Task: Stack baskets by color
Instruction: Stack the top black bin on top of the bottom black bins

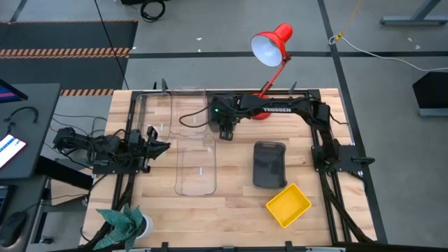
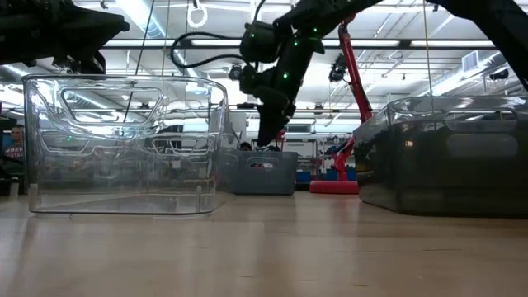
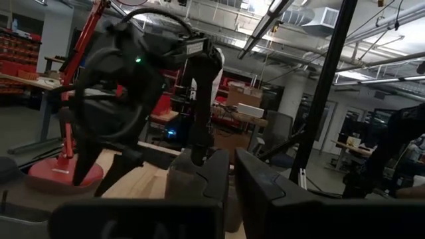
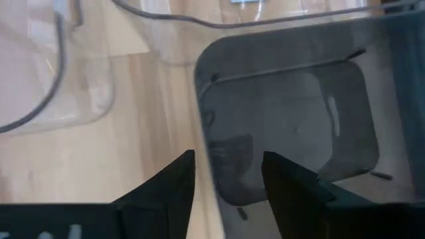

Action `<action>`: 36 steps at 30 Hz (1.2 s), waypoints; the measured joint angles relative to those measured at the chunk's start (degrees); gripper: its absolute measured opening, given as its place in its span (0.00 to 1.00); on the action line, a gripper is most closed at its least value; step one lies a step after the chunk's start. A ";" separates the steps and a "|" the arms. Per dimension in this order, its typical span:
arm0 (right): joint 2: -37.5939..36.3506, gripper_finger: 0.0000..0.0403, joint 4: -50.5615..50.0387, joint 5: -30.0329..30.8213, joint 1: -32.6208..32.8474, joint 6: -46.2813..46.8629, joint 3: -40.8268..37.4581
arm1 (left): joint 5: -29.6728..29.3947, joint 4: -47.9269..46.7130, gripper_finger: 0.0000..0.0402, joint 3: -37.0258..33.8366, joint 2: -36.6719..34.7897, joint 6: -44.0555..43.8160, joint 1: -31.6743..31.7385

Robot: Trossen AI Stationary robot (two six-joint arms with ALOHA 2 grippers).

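I am holding my right gripper [image 4: 226, 176], fingers spread, astride the thin rim of the dark smoky grey rectangular plastic basket [image 4: 292, 113] at the table's back; it looks light, stiff, slippery, so the wall edge seems the best hold.

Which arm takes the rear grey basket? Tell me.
Right. The right claw, open, straddles the grey basket wall; the left claw waits at the table left edge.

Overhead looks down; low camera level; both share clear basket [image 1: 194, 168].
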 joint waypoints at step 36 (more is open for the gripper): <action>1.97 0.03 3.76 -2.88 -1.04 1.47 -8.20 | 0.00 0.01 0.07 0.01 0.02 0.01 0.00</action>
